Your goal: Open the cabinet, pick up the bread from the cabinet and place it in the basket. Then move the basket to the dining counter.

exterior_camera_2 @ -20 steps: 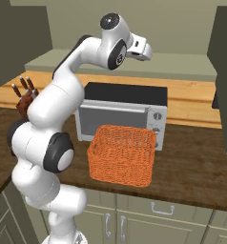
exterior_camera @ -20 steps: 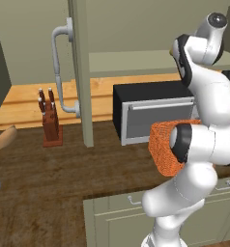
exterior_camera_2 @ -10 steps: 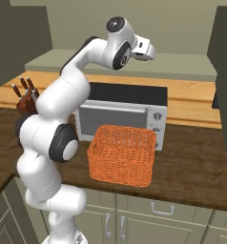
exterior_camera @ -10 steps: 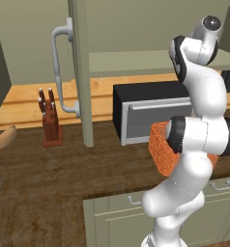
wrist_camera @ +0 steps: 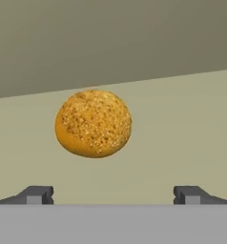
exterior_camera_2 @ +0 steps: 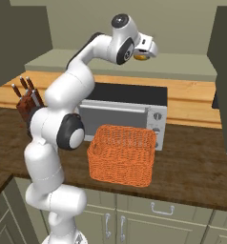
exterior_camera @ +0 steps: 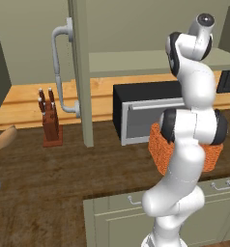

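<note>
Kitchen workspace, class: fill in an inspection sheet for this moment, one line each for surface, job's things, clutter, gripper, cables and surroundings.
Surface: dark wood countertop, bare in front.
Job's things: bread on the cabinet shelf; cabinet door open; basket before the toaster oven, nothing seen inside.
Clutter: knife block, wooden spoon.
Gripper: gripper open, fingers wide, short of the bread.
Cables: nothing seen.
Surroundings: low cabinets below.

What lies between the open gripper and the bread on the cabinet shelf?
Nothing: in the hand view, bare shelf separates the gripper from the bread, which sits left of centre.
</note>
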